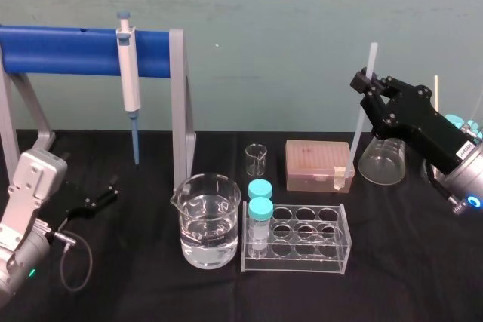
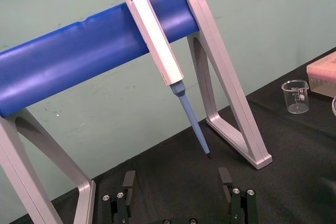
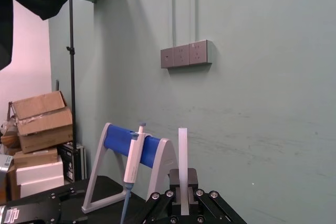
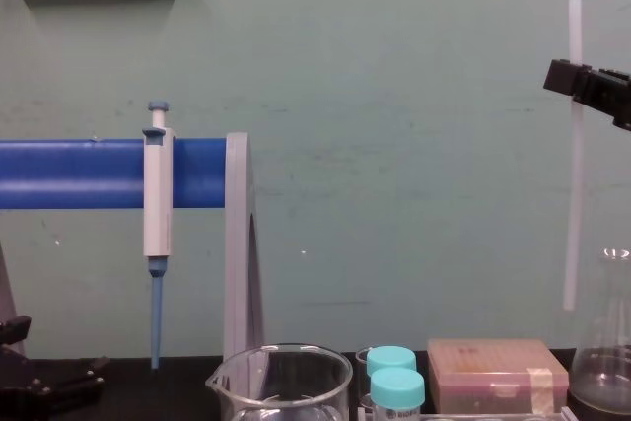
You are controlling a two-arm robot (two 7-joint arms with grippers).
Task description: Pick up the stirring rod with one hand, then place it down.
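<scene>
The right gripper has its fingers clamped on the single stirring rod, near the rod's upper end. The rod hangs almost upright, clear of the black table, just beside one conical flask. Further out stand one tip box, one clear rack holding two teal-capped tubes, and two beakers: a large one with water and a small one. One pipette hangs on the blue-barred stand. The left gripper rests low by that stand, fingers apart.
</scene>
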